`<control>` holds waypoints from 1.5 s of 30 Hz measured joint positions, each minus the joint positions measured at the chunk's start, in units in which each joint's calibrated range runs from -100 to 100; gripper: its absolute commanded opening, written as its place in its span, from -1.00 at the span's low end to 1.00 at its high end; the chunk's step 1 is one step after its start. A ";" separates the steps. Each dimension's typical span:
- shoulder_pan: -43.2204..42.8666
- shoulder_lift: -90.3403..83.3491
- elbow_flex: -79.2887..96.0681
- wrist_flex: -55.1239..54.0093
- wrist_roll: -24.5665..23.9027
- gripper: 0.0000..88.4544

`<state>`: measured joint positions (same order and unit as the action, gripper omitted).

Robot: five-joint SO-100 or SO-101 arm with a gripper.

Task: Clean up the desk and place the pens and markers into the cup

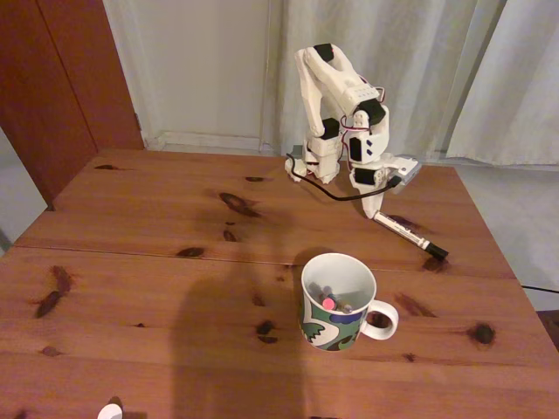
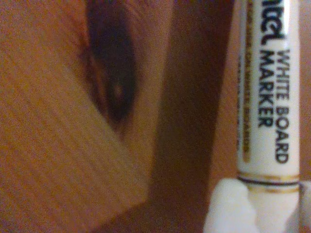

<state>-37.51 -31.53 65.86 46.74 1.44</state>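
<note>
One whiteboard marker (image 1: 409,233) lies on the bench (image 1: 131,288), its white end clamped in the jaws of the gripper (image 1: 377,209). One cup (image 1: 337,301) nearby holds several pens. Pale curtains (image 1: 454,70) hang behind.

Home room: pine desk (image 1: 131,288), curtains (image 1: 419,70) (floor-length), door (image 1: 79,78).

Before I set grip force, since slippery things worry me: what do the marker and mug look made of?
The marker: likely smooth plastic, with a white glossy barrel and crisp black print. The mug: probably glazed ceramic, with a thick white rim, painted pattern and slight sheen. Both look hard and slick. The white fingers at the marker's end look like matte printed plastic.
</note>
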 measured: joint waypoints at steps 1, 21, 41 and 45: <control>-0.37 0.00 0.00 0.00 -0.24 -0.87; 1.03 6.95 -5.35 -5.81 -2.30 -0.80; 3.37 11.19 -5.18 -20.16 -5.08 -0.88; 3.89 11.19 -4.16 -20.90 -5.08 -0.98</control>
<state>-33.63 -20.34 61.70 25.84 -3.64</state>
